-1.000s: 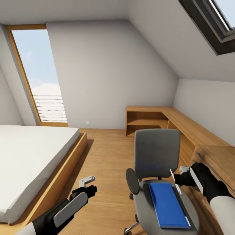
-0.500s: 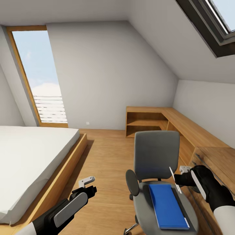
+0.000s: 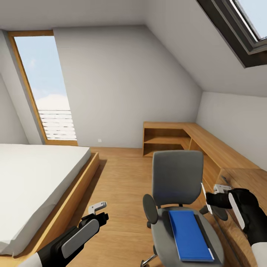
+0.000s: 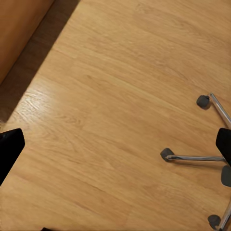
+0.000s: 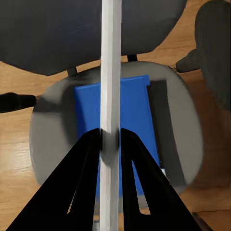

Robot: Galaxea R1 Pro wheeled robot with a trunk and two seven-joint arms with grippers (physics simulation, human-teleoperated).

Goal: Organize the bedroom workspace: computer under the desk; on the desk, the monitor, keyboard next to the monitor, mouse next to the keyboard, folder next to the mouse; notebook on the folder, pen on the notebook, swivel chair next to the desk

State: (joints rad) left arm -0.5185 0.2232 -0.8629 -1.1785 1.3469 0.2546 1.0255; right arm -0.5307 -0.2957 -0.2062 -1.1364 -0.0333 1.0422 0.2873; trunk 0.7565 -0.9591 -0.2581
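On the left, the left tool hangs low over the wooden floor beside the bed, jaws spread wide and holding nothing. To its right stands the swivel chair, with the blue folder lying flat on its seat and the dark notebook tucked under the folder's right edge. Furthest right, the right tool is clamped on the pen, held upright beside the chair.

The step in hand looks like moving the pen; next it likely needs carrying to the desk, which calls for turning the base.

The right wrist view shows the pen pinched between both fingers above the folder, while the left wrist view shows the chair's chrome base and castors.
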